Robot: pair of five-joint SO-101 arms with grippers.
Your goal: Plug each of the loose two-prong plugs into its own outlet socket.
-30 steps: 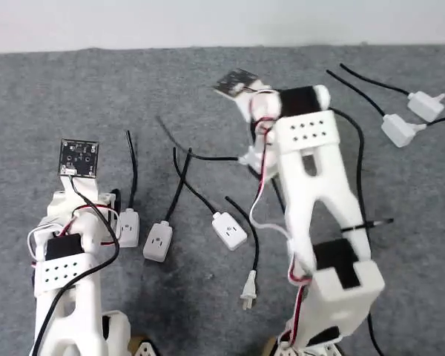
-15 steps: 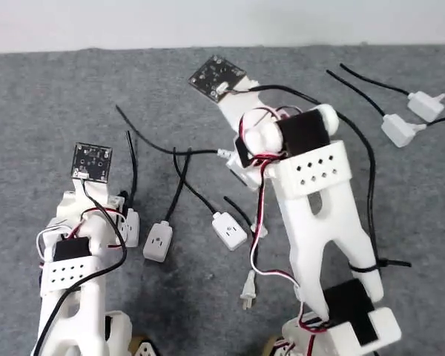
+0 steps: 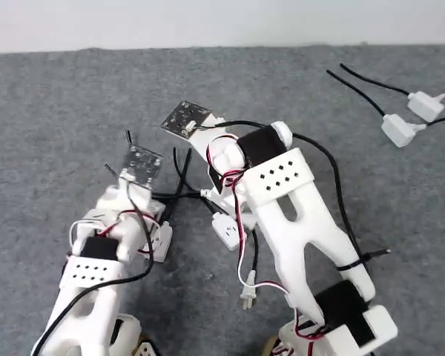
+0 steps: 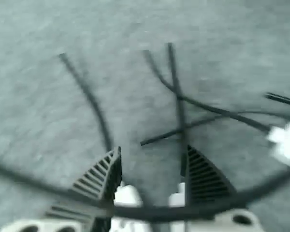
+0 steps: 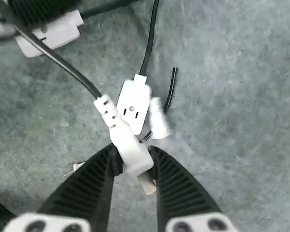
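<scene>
Grey, fuzzy felt (image 3: 59,96) lies under everything. Right claw (image 5: 133,159), ribbed and black, is clamped on a white blocky plug (image 5: 121,135) just beside a rectangular socket (image 5: 134,104) at centre. Left claw (image 4: 152,159) hangs half open over black cables, near left.

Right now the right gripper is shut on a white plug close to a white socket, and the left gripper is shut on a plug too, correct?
Not quite. The right gripper is shut on the white plug close to the white socket, but the left gripper is open and holds no plug; the left wrist view shows its fingers spread apart.
</scene>
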